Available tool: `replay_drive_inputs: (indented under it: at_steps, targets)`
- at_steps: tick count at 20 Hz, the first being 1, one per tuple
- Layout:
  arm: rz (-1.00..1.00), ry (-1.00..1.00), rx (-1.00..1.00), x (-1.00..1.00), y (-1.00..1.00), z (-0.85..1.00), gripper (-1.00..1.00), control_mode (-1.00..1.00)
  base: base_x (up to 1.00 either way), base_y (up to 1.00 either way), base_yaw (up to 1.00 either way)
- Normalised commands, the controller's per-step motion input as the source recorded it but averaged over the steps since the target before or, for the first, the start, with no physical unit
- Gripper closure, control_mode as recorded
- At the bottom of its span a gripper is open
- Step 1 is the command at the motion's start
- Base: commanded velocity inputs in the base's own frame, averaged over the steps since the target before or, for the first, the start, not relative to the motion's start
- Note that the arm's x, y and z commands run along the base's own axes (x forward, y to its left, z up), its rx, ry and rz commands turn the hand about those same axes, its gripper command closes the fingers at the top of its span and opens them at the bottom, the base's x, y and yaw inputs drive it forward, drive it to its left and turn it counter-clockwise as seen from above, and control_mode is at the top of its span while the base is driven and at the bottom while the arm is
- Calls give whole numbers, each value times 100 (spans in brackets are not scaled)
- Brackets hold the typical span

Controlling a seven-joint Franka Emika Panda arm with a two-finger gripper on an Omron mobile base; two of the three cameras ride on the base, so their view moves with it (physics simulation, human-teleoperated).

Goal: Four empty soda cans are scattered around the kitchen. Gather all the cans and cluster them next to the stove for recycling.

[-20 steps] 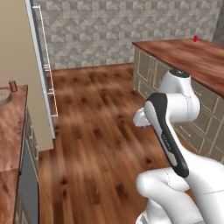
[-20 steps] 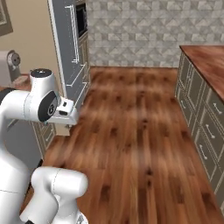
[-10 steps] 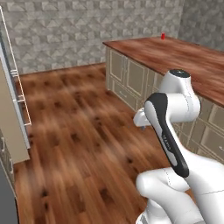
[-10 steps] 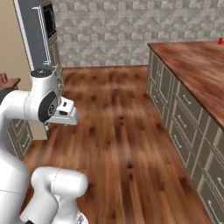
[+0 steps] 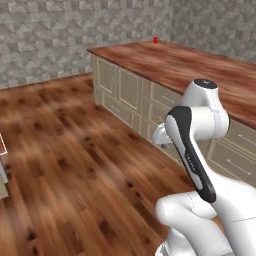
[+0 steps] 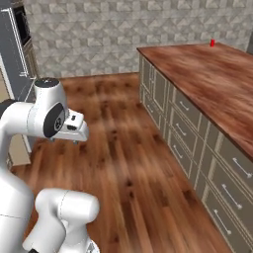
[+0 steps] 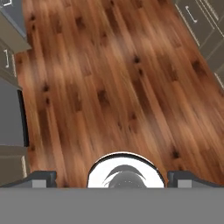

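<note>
Claw [image 7: 112, 175] hangs over bare plank floor [image 7: 113, 78] with its jaws spread wide and nothing between them; one dark fingertip [image 7: 41, 177] sits at each lower corner of the hand view. Hand points down toward the floor. Arm is folded close above the base: upper link rises steeply, bends at the rounded elbow [image 5: 206, 95], and the forearm with its dark stripe [image 5: 187, 150] runs back down. In the right base view the wrist block [image 6: 74, 127] juts out to the side at about elbow height, level.

One red soda can [image 5: 155, 40] stands upright at the far end of the long wooden desk [image 5: 200, 70], near its back corner, well apart from the arm; same can [image 6: 212, 43] shows in the right base view. Grey-green cabinet fronts [image 6: 197, 148] run under the desk. Grey tall unit [image 6: 17, 54] stands at the left.
</note>
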Motion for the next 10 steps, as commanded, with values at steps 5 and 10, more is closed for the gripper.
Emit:
replay_drive_inputs:
  at_steps: [5,10]
  targets:
    - [0,0,0,0,0,0,-100,100,-16,-32,-28]
    - [0,0,0,0,0,0,-100,100,-19,-35,-27]
